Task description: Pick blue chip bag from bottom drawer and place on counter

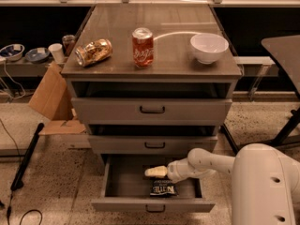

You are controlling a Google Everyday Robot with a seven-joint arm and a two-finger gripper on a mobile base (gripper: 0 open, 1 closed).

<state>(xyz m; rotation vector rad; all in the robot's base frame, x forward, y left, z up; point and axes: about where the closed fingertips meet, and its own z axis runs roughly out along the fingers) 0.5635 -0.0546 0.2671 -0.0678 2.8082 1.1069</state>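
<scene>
The blue chip bag (163, 188) lies flat in the open bottom drawer (152, 204), near its front, white lettering facing up. My gripper (154, 172) is inside the drawer, just above and behind the bag, pointing left, on the white arm (206, 163) that reaches in from the right. The bag rests on the drawer floor, not lifted. The counter (173, 55) is the glossy top of the cabinet.
On the counter stand a red soda can (143, 47), a gold can lying on its side (93, 52) and a white bowl (209, 47). The two upper drawers (152, 109) are closed. A cardboard box (50, 95) leans to the cabinet's left. My white base (267, 186) is at the right.
</scene>
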